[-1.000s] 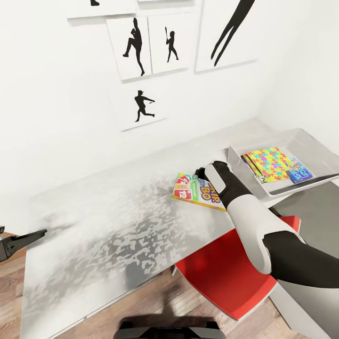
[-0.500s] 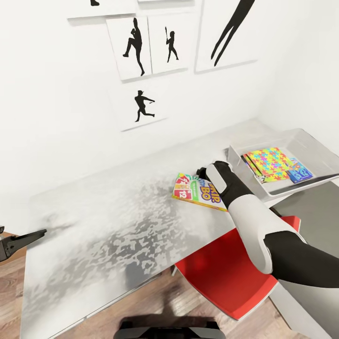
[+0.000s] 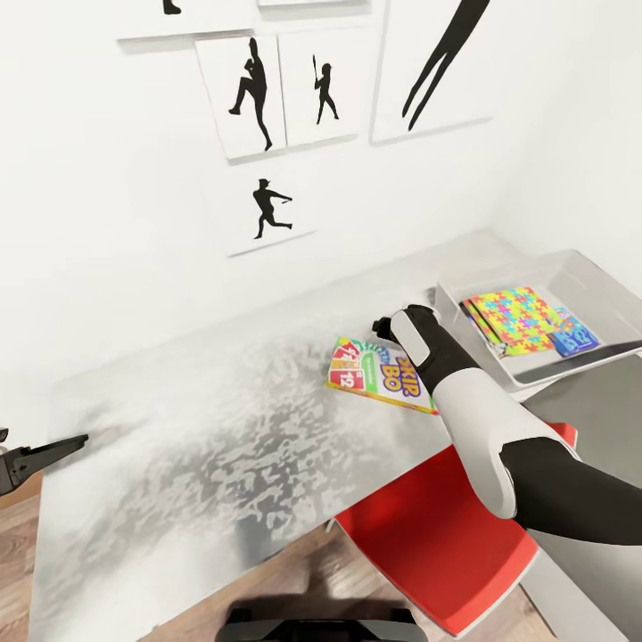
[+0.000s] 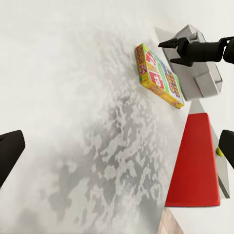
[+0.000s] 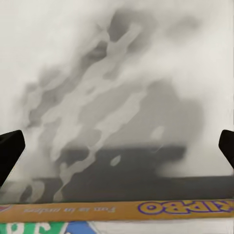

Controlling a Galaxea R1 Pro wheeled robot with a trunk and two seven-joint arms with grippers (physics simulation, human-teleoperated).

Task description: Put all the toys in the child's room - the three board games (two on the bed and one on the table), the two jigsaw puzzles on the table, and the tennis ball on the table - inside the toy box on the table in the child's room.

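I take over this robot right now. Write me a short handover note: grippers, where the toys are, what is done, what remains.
Right gripper: open, empty, just above the far edge of the Skip-Bo board game.
Left gripper: open, empty, above the table's left edge.
The game lies flat on the table, beside the toy box.
Done: colourful jigsaw puzzles and a blue box lie in the toy box.
Left: grasp this game and box it. The tennis ball and other games are not accounted for here.
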